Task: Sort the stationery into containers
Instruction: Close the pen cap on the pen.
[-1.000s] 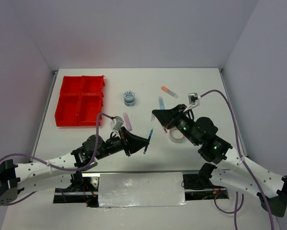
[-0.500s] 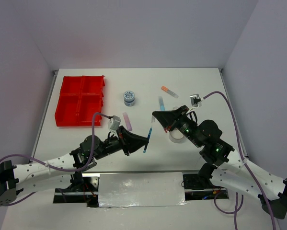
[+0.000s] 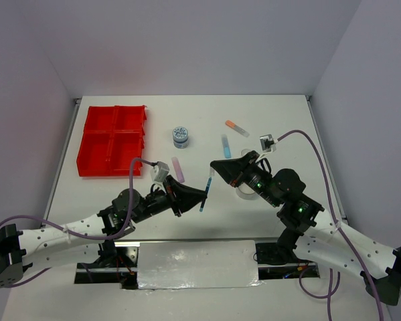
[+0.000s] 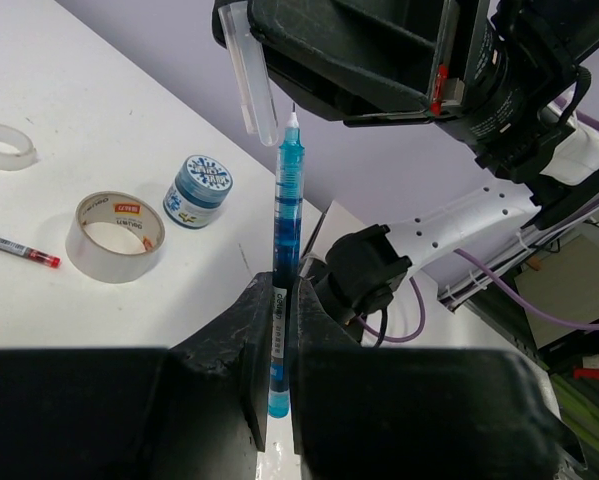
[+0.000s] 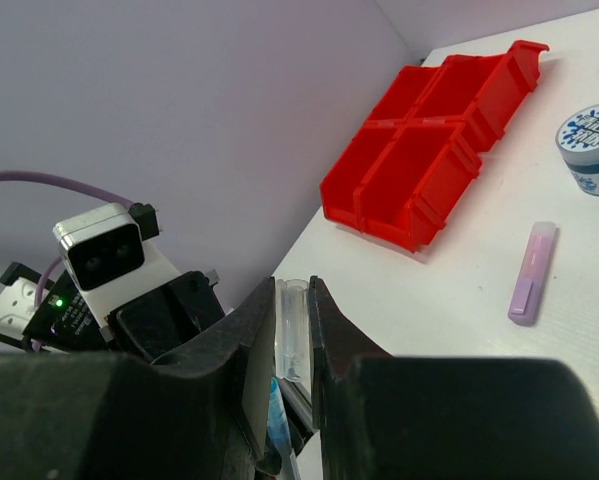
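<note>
Grip on the blue pen (image 4: 285, 240) came from the left gripper (image 4: 279, 300), closed tight around its barrel. The pen was held tilted above the middle of the table (image 3: 280, 114), its bare tip aimed at the right gripper (image 3: 217, 165). That gripper was clamped on a clear cap (image 4: 251, 80), whose open end hung just beside the pen's tip; whether they touched could not be told.

At the far left corner sat the red tray (image 3: 112, 131). A blue-lidded tub (image 3: 181, 136) stood upright between the tray and the light-blue marker (image 3: 225, 145), with the orange-capped marker (image 3: 237, 127) farther toward the far right corner. The purple marker (image 3: 178, 168) lay near the left arm's wrist. By the right arm lay a tape roll (image 4: 116, 235), with a red pen (image 4: 19, 248) near it and a smaller roll (image 4: 6, 146) a little apart.
</note>
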